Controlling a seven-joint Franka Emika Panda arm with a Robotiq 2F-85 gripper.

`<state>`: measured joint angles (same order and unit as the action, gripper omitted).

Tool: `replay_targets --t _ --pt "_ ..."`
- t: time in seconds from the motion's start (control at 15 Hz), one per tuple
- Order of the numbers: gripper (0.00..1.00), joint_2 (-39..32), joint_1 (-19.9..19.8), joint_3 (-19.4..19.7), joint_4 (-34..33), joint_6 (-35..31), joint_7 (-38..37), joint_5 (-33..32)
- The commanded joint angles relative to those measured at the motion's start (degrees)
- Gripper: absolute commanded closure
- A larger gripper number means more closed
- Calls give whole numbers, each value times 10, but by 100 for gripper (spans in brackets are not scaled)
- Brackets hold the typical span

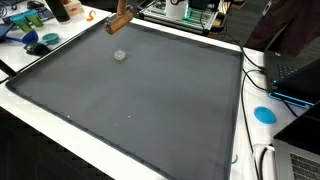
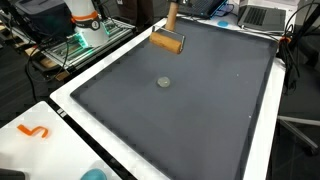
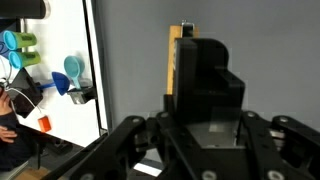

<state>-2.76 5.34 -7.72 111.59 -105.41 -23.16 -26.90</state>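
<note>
Eyes on the wrist view: a dark block stands dead centre, right ahead of the pincer, with a pale wooden strip running down its left side; the black finger links spread wide below it, but whether the tips are clamped on that block or merely framing it, I cannot tell; the dark shapes merge.

In both exterior views a wooden roller hangs in the air above the mat with a brown handle rising from it; it may well be the same piece as the strip, though neither view shows the arm, so I cannot place the roller against the pincer there. It looks held up by its handle.

A small grey disc lies flat and alone, near the wooden roller but apart from it.

Beneath everything, the dark grey mat covers most of the white bench; my read is that it marks the working area, with clutter kept off it; sure enough, left of the pincer, beyond the mat's edge, sit green cups, a blue scoop and an orange piece.
</note>
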Motion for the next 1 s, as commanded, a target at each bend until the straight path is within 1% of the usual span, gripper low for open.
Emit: replay_targets --t 0.0,0.4,0.93 --pt "76 -31 24 0 -24 25 -41 -51" --pt "76 -63 56 1 -36 46 -87 -103" --pt "76 -87 80 0 -44 65 -110 -122"
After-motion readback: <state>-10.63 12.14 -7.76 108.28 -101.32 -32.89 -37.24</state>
